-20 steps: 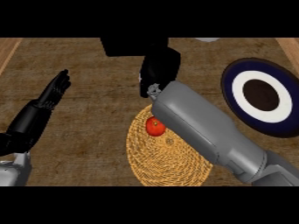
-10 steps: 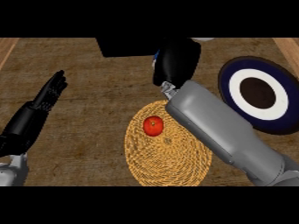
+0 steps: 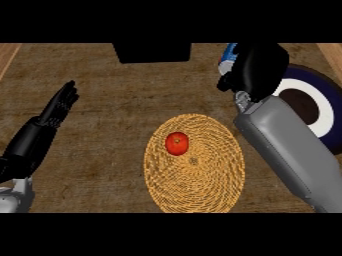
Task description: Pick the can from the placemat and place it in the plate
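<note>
Blue-and-red can (image 3: 228,54) mostly hidden, right hand (image 3: 257,67) curled round it, by navy-rimmed plate (image 3: 339,116), left hand (image 3: 59,108) straight-fingered

One can (image 3: 226,56), one plate (image 3: 341,111), one placemat (image 3: 203,177), one red fruit (image 3: 177,143)

The right robot hand (image 3: 257,67) is recorded at the view's upper right, its fingers curled round a can (image 3: 228,54), of which only a sliver is seen at the hand's left edge. The right forearm (image 3: 292,150), grey, is observed running from the lower right edge up and leftward to the wrist. The left robot hand (image 3: 50,120) is noted at the view's left, fingers straight and together, pointed up and rightward, with nothing held. The left forearm (image 3: 4,197) is seen only at the lower left corner. The two hands are found well apart.
</note>
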`<state>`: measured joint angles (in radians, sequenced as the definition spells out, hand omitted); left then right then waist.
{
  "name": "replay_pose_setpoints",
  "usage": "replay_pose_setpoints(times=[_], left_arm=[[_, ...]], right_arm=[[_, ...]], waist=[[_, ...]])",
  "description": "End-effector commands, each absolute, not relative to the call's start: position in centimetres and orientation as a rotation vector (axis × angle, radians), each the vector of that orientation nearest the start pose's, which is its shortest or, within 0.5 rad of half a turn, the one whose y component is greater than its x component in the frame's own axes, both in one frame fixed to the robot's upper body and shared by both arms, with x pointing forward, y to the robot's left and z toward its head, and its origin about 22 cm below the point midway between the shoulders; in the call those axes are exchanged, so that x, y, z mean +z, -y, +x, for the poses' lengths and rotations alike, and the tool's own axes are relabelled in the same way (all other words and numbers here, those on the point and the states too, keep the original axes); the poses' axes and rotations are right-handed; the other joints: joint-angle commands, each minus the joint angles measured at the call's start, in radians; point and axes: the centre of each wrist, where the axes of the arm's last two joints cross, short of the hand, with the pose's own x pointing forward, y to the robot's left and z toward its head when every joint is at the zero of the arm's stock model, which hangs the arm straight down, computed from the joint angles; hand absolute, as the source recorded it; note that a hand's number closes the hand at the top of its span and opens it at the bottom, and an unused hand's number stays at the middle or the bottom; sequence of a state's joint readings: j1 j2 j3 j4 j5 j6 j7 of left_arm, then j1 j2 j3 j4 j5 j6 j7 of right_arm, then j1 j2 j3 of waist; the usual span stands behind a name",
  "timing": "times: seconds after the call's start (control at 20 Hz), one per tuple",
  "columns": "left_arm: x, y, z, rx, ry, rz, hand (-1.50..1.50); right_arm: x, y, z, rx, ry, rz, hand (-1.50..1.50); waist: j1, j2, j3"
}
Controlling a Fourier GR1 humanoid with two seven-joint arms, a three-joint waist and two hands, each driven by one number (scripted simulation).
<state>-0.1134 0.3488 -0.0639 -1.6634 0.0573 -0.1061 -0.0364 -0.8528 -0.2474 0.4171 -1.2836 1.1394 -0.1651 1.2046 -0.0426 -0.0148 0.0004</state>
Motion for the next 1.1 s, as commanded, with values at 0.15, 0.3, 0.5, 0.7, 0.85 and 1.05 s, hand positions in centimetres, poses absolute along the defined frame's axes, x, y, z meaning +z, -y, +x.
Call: replay_pose_setpoints(times=[0.15,0.3,0.5,0.7,0.85,1.05], left_arm=[[8.5,-28.0,28.0,-0.431,1.770,0.045,0.00],[7.6,-26.7,26.6,-0.456,1.761,0.034,0.00],[7.3,-27.1,27.1,-0.466,1.781,0.027,0.00],[6.8,-27.1,27.1,-0.455,1.769,0.033,0.00],[5.9,-26.5,27.7,-0.440,1.778,0.006,0.00],[8.2,-26.2,28.4,-0.459,1.790,0.026,0.00]], right_arm=[[15.1,17.1,35.5,0.099,1.121,-1.523,1.50],[13.1,20.3,36.1,0.041,1.082,-1.567,1.50],[12.6,25.1,36.0,0.015,1.084,-1.596,1.50],[11.4,27.9,36.9,0.117,0.947,-1.606,1.50],[8.0,29.1,36.9,0.014,0.916,-1.458,1.50],[5.6,34.0,36.4,-0.015,0.790,-1.345,-1.50]], waist=[[0.014,0.012,0.000],[0.038,0.015,0.001],[0.038,0.016,0.000],[0.044,0.016,0.000],[0.046,0.020,0.000],[0.050,0.022,0.001]])
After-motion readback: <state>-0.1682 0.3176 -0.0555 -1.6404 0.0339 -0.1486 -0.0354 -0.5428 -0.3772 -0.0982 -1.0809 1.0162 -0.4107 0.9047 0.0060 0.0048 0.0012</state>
